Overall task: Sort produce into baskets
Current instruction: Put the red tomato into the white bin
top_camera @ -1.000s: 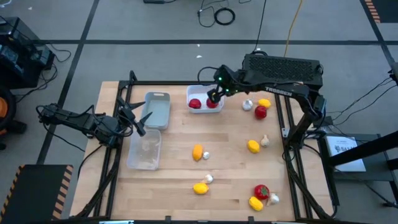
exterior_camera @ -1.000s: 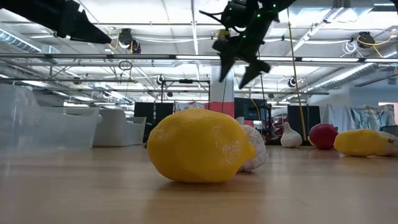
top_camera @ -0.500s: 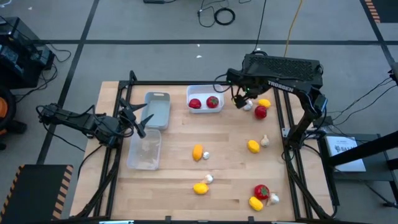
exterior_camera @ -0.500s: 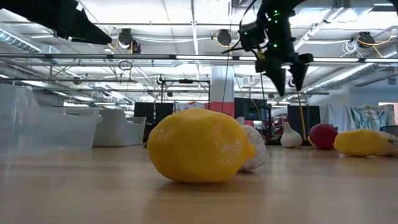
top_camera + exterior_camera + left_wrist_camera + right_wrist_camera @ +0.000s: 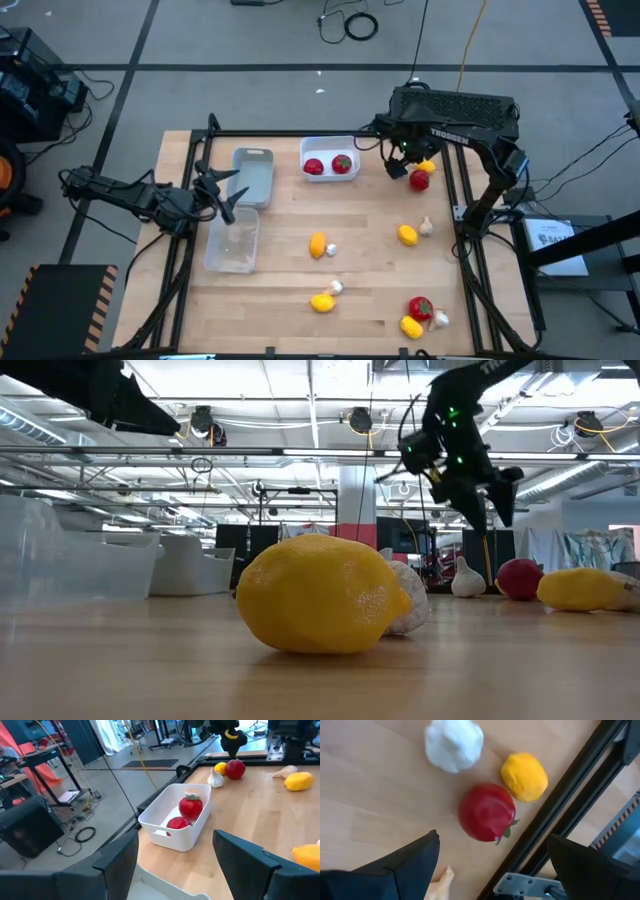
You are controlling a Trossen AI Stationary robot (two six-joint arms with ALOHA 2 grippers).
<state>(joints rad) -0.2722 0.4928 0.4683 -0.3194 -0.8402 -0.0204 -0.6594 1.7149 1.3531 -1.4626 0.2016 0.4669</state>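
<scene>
Pincer on the right arm [image 5: 404, 153] hangs with its jaws wide and empty, at the upper right of the high view, over a tight cluster: a red fruit [image 5: 419, 181], a garlic bulb [image 5: 397, 170] and an orange fruit [image 5: 426, 166]. In the right wrist view the red fruit [image 5: 487, 812] lies between the dark fingers [image 5: 412, 857], with the bulb [image 5: 453, 744] and orange fruit [image 5: 524, 776] just beside it and the desk's black rail [image 5: 570, 800] close by.

Two red fruits already sit in the white basket [image 5: 330, 146], upper centre; the grey basket [image 5: 254, 178] and clear basket [image 5: 232, 243] lie at the left, near the left pincer [image 5: 216, 188], which waits open. More produce is scattered over the lower right of the desk [image 5: 290, 270].

The risk, as I judge it: the cluster is crowded, so a descending finger could knock the bulb or orange fruit, or strike the rail. A round fruit gripped off-centre may squirt out and roll.
</scene>
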